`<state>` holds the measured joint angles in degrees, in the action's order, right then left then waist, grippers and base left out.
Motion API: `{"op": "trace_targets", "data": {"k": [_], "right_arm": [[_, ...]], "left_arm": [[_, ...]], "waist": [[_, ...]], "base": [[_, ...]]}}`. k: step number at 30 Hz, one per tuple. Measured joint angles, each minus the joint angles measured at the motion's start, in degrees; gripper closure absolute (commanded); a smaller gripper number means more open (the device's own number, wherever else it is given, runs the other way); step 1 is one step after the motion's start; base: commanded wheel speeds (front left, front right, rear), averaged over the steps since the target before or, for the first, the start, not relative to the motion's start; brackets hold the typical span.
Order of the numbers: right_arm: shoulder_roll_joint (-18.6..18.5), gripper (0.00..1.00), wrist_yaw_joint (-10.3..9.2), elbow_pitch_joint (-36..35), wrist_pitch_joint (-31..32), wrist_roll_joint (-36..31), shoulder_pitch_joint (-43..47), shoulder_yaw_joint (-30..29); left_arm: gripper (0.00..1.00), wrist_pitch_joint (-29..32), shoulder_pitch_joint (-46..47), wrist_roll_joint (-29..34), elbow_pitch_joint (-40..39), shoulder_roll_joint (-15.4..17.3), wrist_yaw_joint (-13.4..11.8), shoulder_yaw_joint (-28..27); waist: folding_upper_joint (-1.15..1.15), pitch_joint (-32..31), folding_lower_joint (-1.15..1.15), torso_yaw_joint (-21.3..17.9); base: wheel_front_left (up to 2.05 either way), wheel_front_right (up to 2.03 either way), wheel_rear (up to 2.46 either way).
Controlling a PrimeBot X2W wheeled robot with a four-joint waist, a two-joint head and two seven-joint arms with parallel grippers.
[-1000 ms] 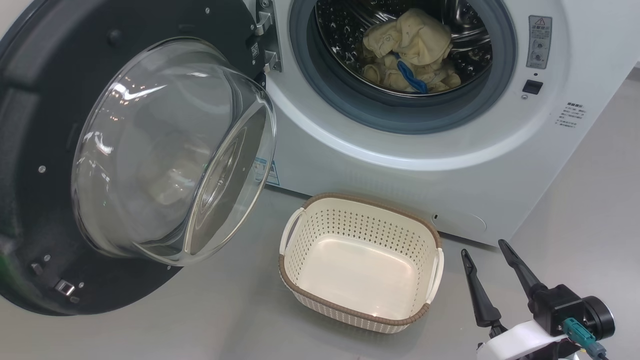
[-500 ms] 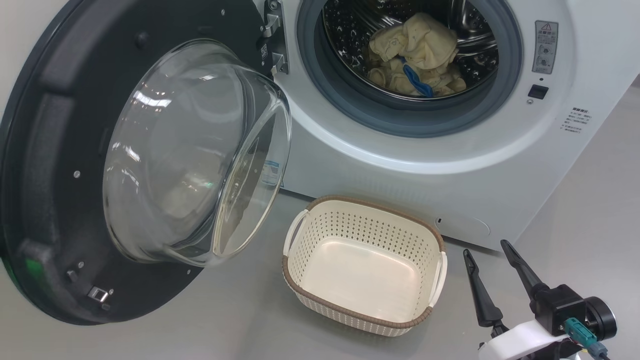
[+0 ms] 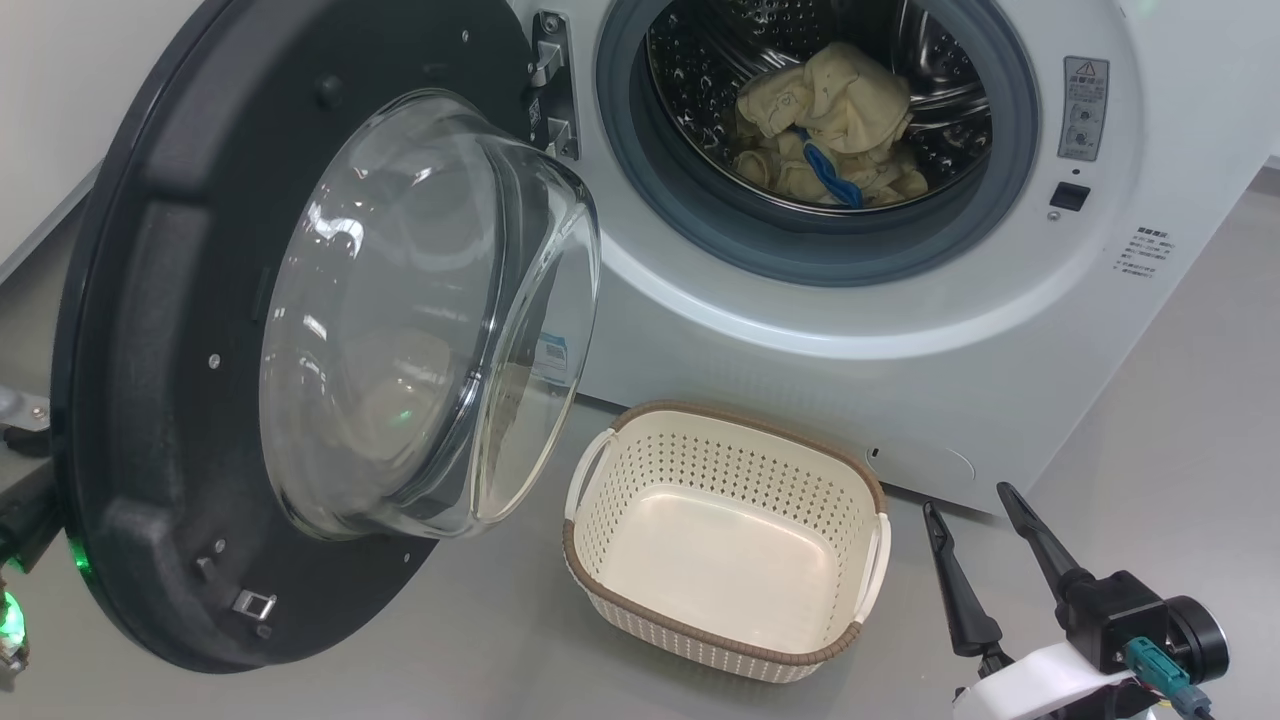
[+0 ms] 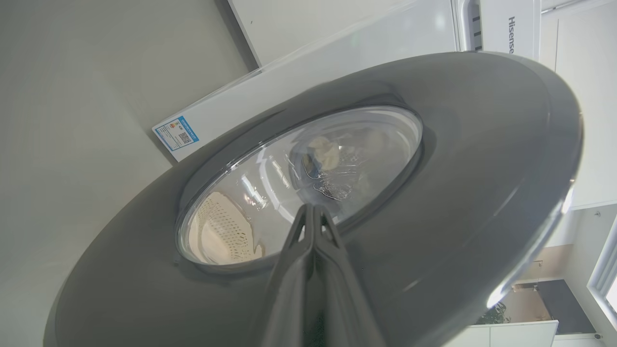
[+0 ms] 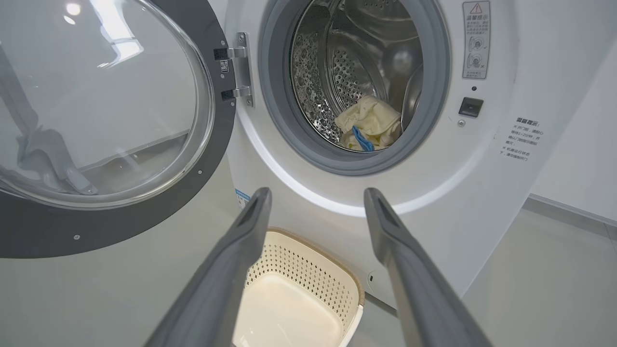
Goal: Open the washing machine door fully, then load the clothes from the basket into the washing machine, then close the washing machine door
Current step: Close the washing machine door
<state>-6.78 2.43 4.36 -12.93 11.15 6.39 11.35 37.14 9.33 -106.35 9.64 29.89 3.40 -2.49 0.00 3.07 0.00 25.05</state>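
Note:
The washing machine door (image 3: 200, 300) stands open at the left, its glass bowl bulging toward the white washing machine (image 3: 800, 380). Pale-yellow clothes (image 3: 830, 120) with a blue piece lie in the steel drum. The cream basket (image 3: 740, 460) sits empty on the floor below the opening. My right gripper (image 3: 966, 499) hovers open to the basket's right, holding nothing. In the right wrist view, the right gripper (image 5: 318, 193) points over the basket (image 5: 308, 274) toward the clothes (image 5: 373, 127). My left gripper (image 4: 312, 208) is shut, tips against the door's outer face (image 4: 482, 168) at the glass edge.
Grey floor spreads around the basket and to the machine's right. A dark latch socket (image 3: 1068, 196) and warning sticker (image 3: 1083, 107) sit right of the drum opening. The door hinge (image 3: 552, 85) is at the opening's left. Part of my left arm (image 3: 20, 520) shows behind the door.
The door has swung rightward toward the machine, its bowl now nearer the basket. The head view has also shifted a little. The right gripper has stayed where it was, open.

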Motion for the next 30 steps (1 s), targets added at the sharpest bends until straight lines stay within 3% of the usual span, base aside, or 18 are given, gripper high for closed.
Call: {"op": "trace_targets", "data": {"k": [12, 30], "right_arm": [[0.8, 0.00, -0.05, 0.1, -0.1, 0.4, 0.0, 0.4], [1.1, 0.00, -0.21, 0.4, -0.5, 0.4, 0.0, 0.2]], "left_arm": [[1.00, 2.3, -1.8, -0.2, -3.7, -0.4, 1.0, 1.2], [1.00, 3.9, -4.7, -2.6, -8.7, -3.9, 2.4, 2.4]], "waist": [[0.00, -0.3, 0.00, -0.6], [0.00, -0.3, 0.00, -1.9]], "base": [[0.00, 0.00, 0.00], [0.00, 0.00, 0.00]]}}
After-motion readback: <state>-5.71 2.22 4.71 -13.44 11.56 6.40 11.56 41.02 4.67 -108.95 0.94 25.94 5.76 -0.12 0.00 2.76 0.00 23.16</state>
